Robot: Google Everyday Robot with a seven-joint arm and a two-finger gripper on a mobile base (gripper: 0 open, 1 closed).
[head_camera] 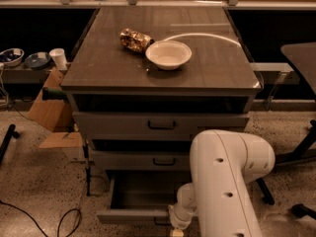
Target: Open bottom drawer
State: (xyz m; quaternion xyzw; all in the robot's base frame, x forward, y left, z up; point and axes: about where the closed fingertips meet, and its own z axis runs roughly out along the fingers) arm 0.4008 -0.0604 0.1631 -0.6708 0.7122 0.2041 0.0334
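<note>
The bottom drawer (132, 215) of the grey cabinet is pulled out toward me, and its dark inside shows. Its front lies at the lower edge of the view; its handle is partly visible, just left of my gripper. My white arm (224, 181) reaches down at the lower right. My gripper (177, 229) is at the drawer's front, at the very bottom edge of the view. Above are the mid drawer (164, 161) and the top drawer (162, 125), both closed, each with a black handle.
On the cabinet top stand a white bowl (168, 54) and a crumpled snack bag (135, 39). A cardboard box (49, 110) sits on the floor at left, with cables (69, 221) nearby. Bowls and a cup (59, 58) stand on a low shelf at left. A chair base (301, 147) stands at right.
</note>
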